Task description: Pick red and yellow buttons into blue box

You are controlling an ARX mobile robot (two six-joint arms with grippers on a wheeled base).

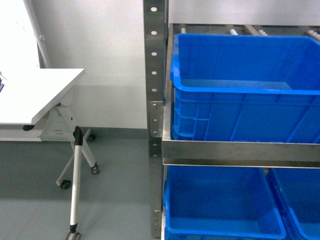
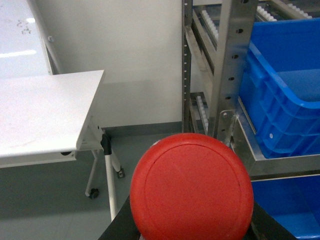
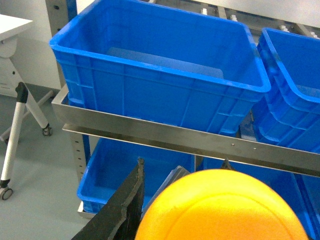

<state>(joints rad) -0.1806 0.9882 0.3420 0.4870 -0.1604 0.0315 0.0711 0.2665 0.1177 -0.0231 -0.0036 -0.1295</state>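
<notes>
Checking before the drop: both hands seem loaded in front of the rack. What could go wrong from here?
1. The steel shelf rail runs along the front of the blue box; a low approach could clip it.
2. The red button and yellow button fill the wrist views, hiding the grip, so slip may go unnoticed.
3. Neighbouring crate sits close; misdrop possible.

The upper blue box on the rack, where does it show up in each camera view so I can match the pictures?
Head: the blue box fills the upper right, on the steel shelf.
Left wrist: only its corner shows, at the right edge, above and right of the red button.
Right wrist: it spans the upper middle, above the yellow button.
Shared landmark: the steel shelf rail under the box, also seen in the left wrist and right wrist views.
</notes>
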